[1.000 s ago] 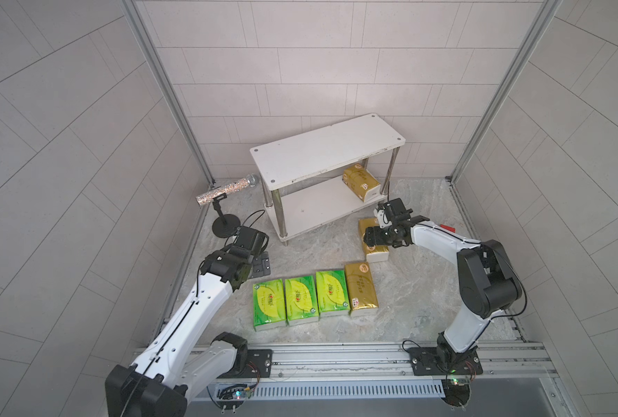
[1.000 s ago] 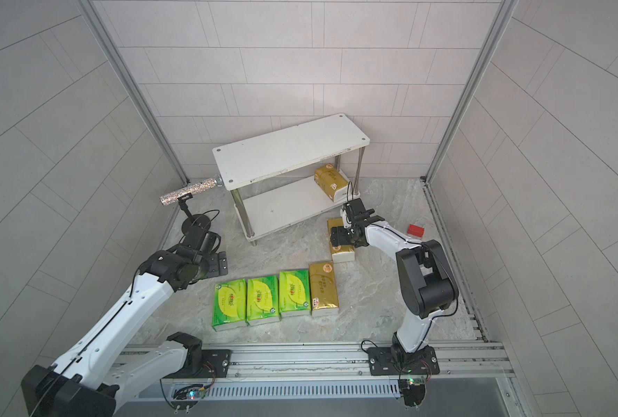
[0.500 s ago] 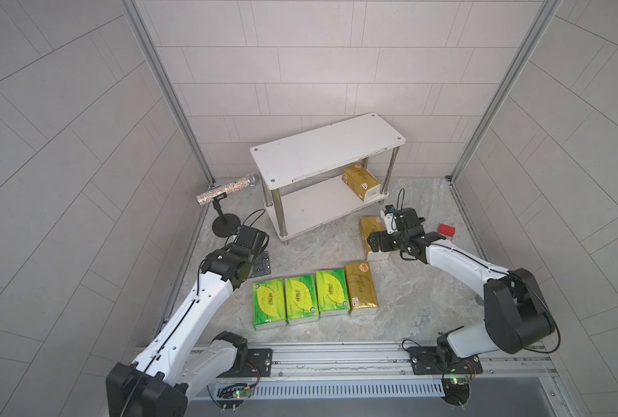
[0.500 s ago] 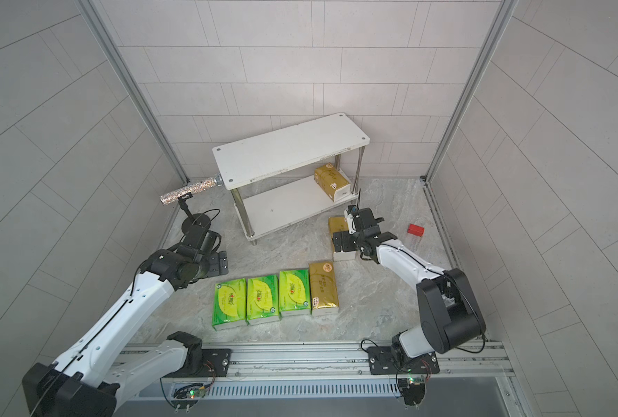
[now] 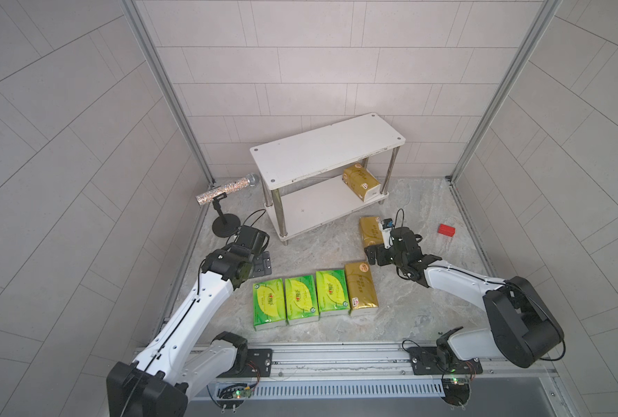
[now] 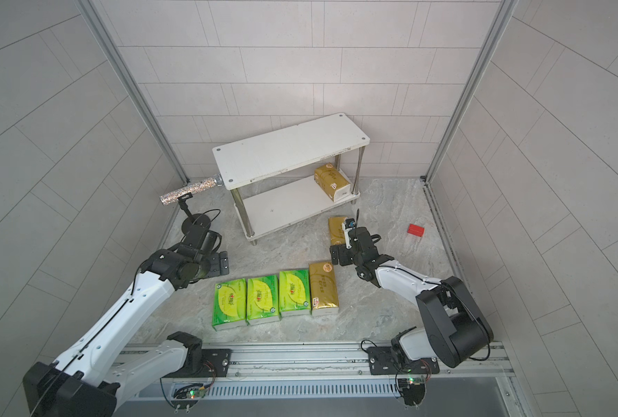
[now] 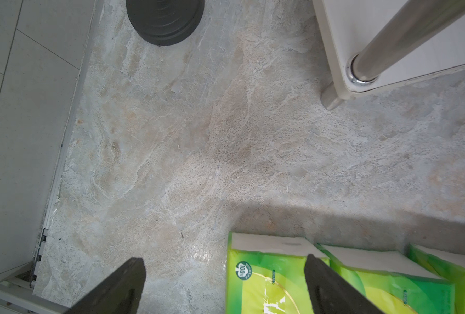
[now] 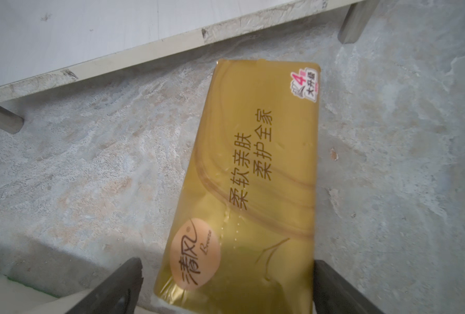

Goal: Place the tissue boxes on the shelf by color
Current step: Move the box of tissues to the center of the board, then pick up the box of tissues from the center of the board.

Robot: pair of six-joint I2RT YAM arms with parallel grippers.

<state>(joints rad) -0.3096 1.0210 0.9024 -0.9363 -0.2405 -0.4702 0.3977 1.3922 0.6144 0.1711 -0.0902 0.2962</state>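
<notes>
The right tool (image 8: pixel 227 274) hangs spread wide over the near end of a glossy gold tissue pack (image 8: pixel 253 176). The pack lies flat on the marbled tabletop (image 5: pixel 336 252) just in front of the shelf (image 5: pixel 325 148), likely lined up for a grip across its soft, film-wrapped width. Another gold pack (image 5: pixel 361 181) sits at the right end of the lower tier. Three green packs (image 5: pixel 300 301) and a third gold one (image 5: pixel 361 289) form a tidy near row. The left tool (image 7: pixel 224 271) is spread and empty at that row's left end.
</notes>
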